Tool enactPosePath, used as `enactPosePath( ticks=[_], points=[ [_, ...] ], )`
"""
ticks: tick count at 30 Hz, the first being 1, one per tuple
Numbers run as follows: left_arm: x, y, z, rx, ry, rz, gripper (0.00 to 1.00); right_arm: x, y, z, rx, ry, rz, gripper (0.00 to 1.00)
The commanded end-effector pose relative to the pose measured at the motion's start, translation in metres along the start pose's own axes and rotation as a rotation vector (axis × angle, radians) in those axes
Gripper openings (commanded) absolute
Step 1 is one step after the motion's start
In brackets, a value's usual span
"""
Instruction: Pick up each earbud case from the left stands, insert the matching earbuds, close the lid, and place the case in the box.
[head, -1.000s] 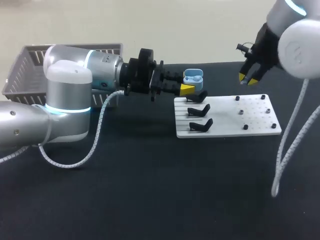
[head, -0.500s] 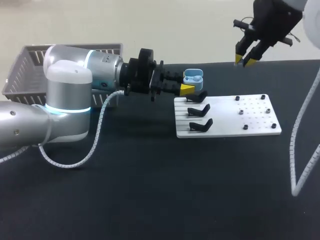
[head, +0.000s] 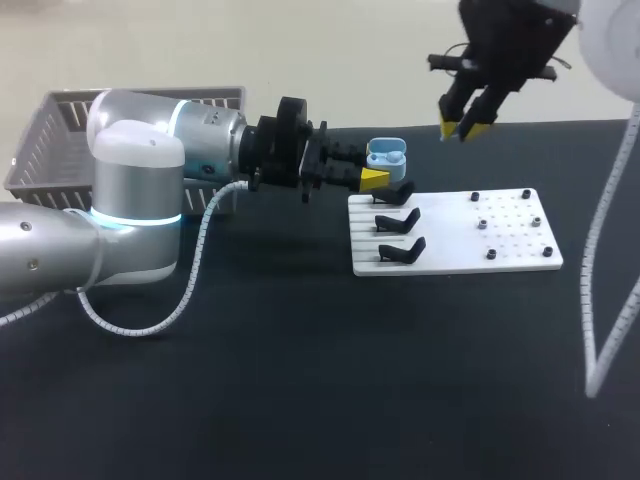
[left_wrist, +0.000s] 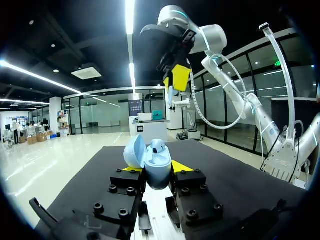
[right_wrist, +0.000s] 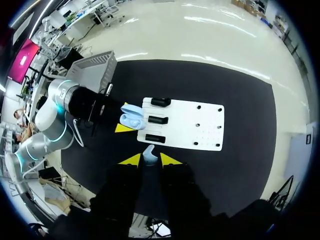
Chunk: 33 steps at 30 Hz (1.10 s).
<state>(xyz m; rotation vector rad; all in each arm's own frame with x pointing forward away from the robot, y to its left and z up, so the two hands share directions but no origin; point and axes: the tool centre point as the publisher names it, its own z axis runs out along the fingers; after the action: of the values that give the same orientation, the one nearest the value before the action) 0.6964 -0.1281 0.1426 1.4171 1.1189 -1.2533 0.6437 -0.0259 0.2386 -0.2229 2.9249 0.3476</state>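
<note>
My left gripper (head: 378, 170) is shut on a light blue earbud case (head: 386, 153), held just above the far left corner of the white plate (head: 455, 250). Its lid (left_wrist: 134, 151) stands open and one earbud (left_wrist: 159, 146) sits inside. High above and to the right of the case hangs my right gripper (head: 462, 127), fingers pointing down. In the right wrist view it is shut on a small light blue earbud (right_wrist: 149, 152); the case (right_wrist: 132, 116) lies ahead of it and below, beside the plate (right_wrist: 185, 125).
Three black stands (head: 398, 220) line the plate's left side, with small black pegs (head: 492, 254) on its right side. A grey slatted basket (head: 45, 140) stands at the table's far left, behind my left arm.
My right gripper has risen and swung left, from beside the plate's far right corner to high above it, nearer the case. My left arm and the case have stayed put.
</note>
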Motion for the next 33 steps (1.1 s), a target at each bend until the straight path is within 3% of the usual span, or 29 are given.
enactPosePath(
  ticks=[1,11,20,33],
  points=[
    [0.001,0.0,0.0,-0.002,-0.002,0.003,0.0,-0.006,0.017,0.007,0.027,0.011,-0.035,0.0],
    [0.001,0.0,0.0,-0.002,-0.002,0.003,0.0,-0.01,0.042,0.019,0.043,0.043,-0.15,0.0],
    [0.001,0.0,0.0,-0.002,-0.002,0.003,0.0,-0.019,0.055,0.031,0.021,0.047,-0.182,0.0],
    [0.001,0.0,0.0,-0.002,-0.002,0.003,0.0,-0.031,0.05,0.053,0.063,0.057,-0.204,0.0]
  ],
)
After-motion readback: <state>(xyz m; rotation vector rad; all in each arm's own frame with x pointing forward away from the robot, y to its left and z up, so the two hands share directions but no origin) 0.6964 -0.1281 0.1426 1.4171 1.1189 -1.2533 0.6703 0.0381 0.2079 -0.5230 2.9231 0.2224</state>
